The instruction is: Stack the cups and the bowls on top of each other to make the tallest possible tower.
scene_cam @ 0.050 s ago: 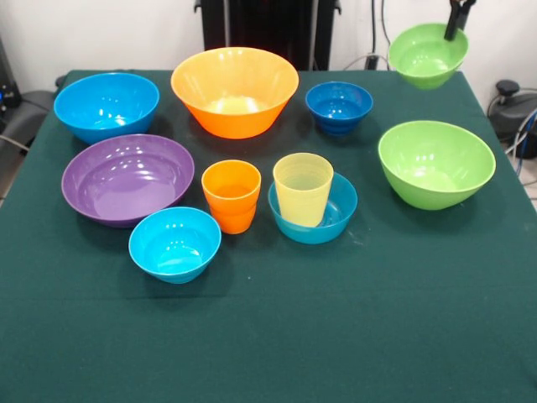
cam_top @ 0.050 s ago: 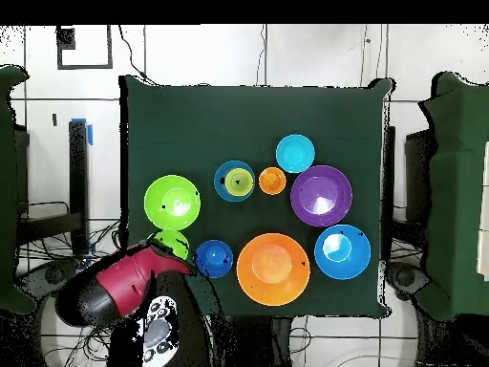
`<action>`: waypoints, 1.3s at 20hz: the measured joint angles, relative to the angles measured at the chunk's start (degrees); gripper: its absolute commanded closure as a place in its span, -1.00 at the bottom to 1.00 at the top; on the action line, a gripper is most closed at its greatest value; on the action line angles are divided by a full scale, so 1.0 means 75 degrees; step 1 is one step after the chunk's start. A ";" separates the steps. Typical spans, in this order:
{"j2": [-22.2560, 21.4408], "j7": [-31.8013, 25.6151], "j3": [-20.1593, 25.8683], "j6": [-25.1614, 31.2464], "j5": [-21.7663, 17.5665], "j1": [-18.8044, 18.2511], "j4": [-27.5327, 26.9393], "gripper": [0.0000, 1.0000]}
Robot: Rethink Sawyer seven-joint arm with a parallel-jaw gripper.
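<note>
The gripper (scene_cam @ 0.050 s ago: pixel 457 18) grasps the small lime green bowl (scene_cam @ 0.050 s ago: pixel 426 54) by its rim, lifted above the table's (scene_cam @ 0.050 s ago: pixel 352 336) far right corner. The yellow cup (scene_cam @ 0.050 s ago: pixel 302 188) stands inside a light blue bowl (scene_cam @ 0.050 s ago: pixel 336 220) near the middle.

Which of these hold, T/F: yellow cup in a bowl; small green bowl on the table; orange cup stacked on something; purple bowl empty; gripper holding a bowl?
1. The yellow cup stands in a light blue bowl. True.
2. The small green bowl sits on the table. False: it is lifted above the far corner.
3. The orange cup is stacked on something. False: it stands on the cloth alone.
4. The purple bowl is empty. True.
5. The gripper holds the small green bowl by its rim. True.
</note>
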 measured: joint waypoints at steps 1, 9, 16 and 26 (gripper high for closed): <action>-0.0055 0.0000 0.0026 0.0056 0.0040 0.0000 0.0004 1.00; -0.0053 0.0000 0.0157 0.0477 0.0098 0.0000 -0.0184 1.00; 0.0586 0.0000 0.0169 0.0707 0.0092 0.0000 -0.0862 1.00; 0.1439 0.0000 0.0202 0.0796 0.0093 -0.0080 -0.1534 1.00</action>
